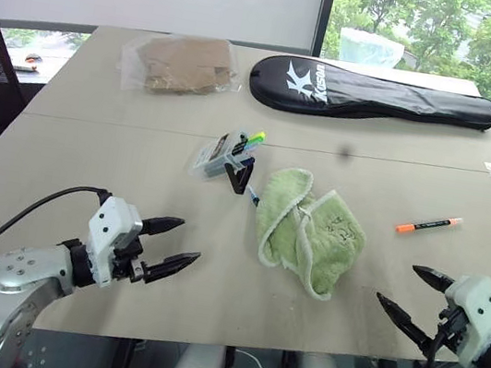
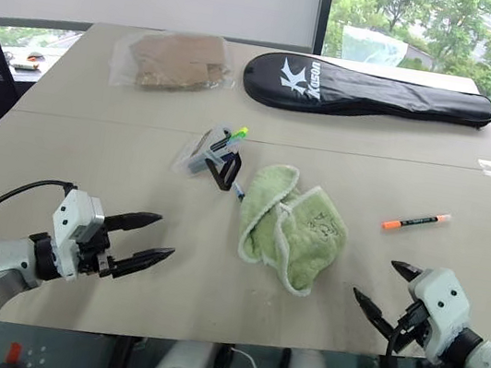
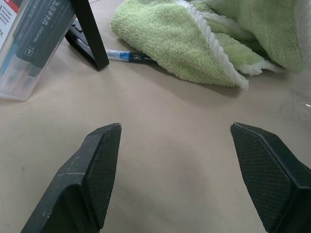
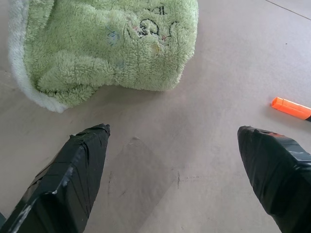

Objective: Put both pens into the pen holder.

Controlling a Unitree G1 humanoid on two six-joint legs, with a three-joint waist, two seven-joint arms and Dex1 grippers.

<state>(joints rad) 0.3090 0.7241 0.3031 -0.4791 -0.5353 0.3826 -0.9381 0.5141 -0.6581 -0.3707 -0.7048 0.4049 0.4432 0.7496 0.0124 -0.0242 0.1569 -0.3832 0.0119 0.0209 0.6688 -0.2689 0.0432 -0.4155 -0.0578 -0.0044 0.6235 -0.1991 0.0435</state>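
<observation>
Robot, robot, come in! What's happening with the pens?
Both claws open, empty. Orange marker on table, blue-capped pen half under green towel. Neither in pen holder.

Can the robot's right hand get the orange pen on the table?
Probably yes. The right hand is open, and the orange pen lies alone on bare table just beyond it, off to the side of the green towel. Nothing sits between them, so the way looks free.

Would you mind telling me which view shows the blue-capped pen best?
The left wrist view: the pen lies beside the holder's stand, its far end under the towel. Both eye views show just a sliver. The right wrist view gives no clear sight of it.
</observation>
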